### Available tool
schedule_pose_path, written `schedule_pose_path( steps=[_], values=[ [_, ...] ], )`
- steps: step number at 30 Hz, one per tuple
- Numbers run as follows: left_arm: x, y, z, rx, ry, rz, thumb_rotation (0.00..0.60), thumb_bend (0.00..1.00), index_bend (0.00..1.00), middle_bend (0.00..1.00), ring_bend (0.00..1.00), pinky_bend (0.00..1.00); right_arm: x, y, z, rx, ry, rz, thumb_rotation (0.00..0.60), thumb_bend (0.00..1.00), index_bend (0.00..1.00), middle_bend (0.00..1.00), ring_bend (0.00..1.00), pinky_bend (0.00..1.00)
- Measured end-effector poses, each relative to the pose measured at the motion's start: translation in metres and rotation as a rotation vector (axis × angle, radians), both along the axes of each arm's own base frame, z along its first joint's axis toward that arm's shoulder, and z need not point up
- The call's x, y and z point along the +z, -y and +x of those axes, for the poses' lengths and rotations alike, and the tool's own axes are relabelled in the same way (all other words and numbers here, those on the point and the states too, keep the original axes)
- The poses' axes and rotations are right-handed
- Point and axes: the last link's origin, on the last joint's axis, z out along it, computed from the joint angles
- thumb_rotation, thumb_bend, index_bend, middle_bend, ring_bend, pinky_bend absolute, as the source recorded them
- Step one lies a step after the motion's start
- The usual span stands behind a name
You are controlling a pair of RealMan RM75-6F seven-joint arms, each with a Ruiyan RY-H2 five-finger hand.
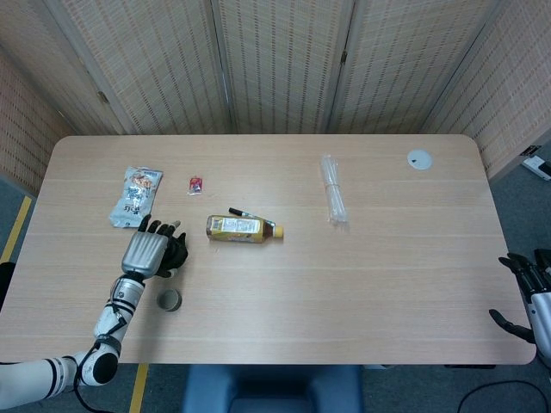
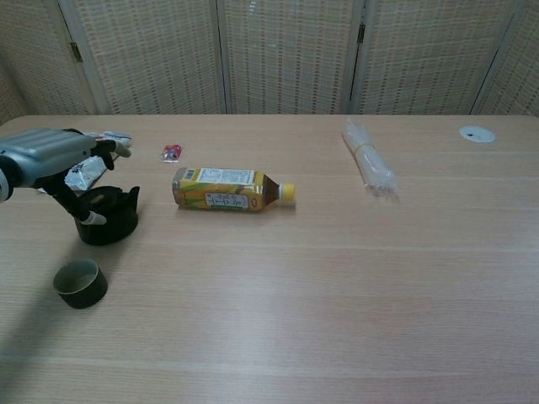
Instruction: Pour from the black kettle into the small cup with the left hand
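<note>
Your left hand (image 2: 52,157) grips the black kettle (image 2: 108,215) upright beyond the small cup (image 2: 80,283); pouring remains.

left hand (image 2: 52,156) fingers spread, right hand (image 1: 527,291) fingers spread
</note>
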Motion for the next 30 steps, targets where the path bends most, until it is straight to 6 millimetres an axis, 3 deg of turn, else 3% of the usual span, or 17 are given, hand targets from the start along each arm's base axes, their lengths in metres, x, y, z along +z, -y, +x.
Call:
schedule_pose_path(
  steps=[10, 30],
  values=[
    [0.015, -0.006, -0.024, 0.043, -0.021, 0.045, 0.599, 0.20, 0.12, 0.25, 0.16, 0.00, -0.002, 0.001, 0.002, 0.003, -0.002, 0.005, 0.600, 0.17, 0.19, 0.21, 0.26, 0.10],
    [0.040, -0.033, -0.068, 0.176, -0.022, 0.153, 0.600, 0.20, 0.14, 0.25, 0.16, 0.00, -0.006, 0.002, 0.008, 0.011, -0.006, 0.010, 0.600, 0.17, 0.19, 0.21, 0.26, 0.10]
  ],
)
